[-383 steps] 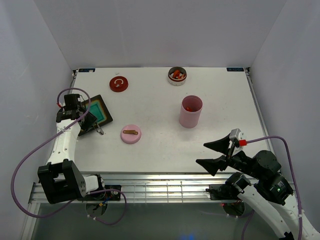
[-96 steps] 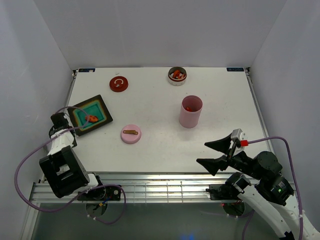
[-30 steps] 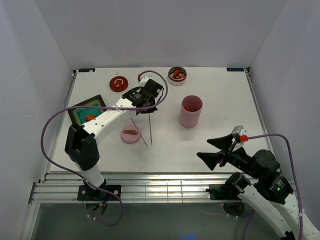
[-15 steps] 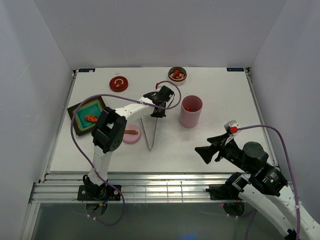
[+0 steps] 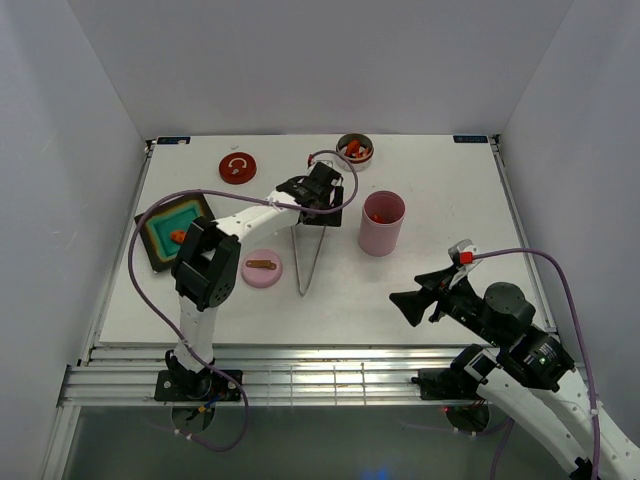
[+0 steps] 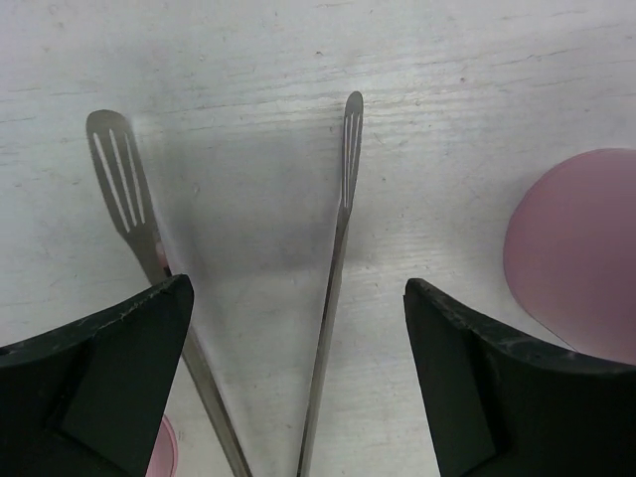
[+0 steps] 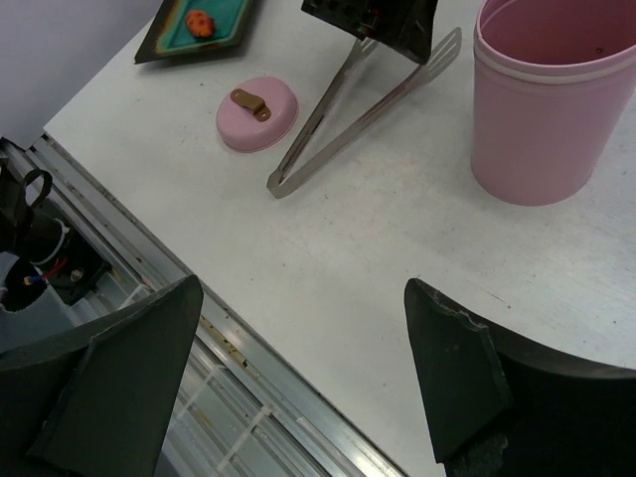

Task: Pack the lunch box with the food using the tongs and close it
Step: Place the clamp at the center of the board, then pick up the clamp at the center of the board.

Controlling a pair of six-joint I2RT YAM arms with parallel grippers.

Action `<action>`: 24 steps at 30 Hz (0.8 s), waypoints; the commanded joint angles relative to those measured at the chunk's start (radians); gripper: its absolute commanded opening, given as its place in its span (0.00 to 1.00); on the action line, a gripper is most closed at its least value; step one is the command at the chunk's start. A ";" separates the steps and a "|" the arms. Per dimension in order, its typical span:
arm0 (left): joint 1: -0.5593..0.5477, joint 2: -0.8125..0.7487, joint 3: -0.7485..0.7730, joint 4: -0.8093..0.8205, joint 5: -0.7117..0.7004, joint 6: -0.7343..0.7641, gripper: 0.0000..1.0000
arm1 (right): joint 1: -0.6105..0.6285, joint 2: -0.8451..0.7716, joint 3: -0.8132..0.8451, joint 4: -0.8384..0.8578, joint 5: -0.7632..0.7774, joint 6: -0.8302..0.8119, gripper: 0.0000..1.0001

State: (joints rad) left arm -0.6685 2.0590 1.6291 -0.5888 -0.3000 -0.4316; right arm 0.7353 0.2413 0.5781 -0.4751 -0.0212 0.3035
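The tongs point(image 5: 308, 258) lie flat on the table in a V, their joint toward the near edge. My left gripper point(image 5: 310, 212) hangs open over their slotted tips point(image 6: 348, 149), both arms running between its fingers point(image 6: 109, 378) with none of them gripped. The pink lunch box point(image 5: 382, 224) stands just to the right with red food point(image 5: 378, 214) inside. More food fills a small round pot point(image 5: 353, 151) at the back. My right gripper point(image 5: 415, 290) is open and empty over the near right of the table point(image 7: 301, 286).
A black tray with teal inside point(image 5: 160, 222) holds one orange piece point(image 5: 177, 236) at the left. A pink lid point(image 5: 262, 268) lies beside the tongs' joint. A red lid point(image 5: 237, 167) rests at the back left. The metal rail point(image 7: 248, 397) runs along the near edge.
My left gripper has opened and let go of the tongs, which now lie spread on the table. The right arm has shifted a little toward the back.
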 commanded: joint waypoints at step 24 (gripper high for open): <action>0.047 -0.402 -0.451 0.124 0.113 -0.187 0.90 | 0.006 0.041 0.035 0.009 0.017 0.003 0.87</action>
State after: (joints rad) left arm -0.6292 1.6794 1.1728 -0.5133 -0.1757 -0.5808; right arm 0.7353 0.2756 0.5781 -0.4755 -0.0212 0.3058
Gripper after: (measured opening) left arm 0.904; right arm 0.864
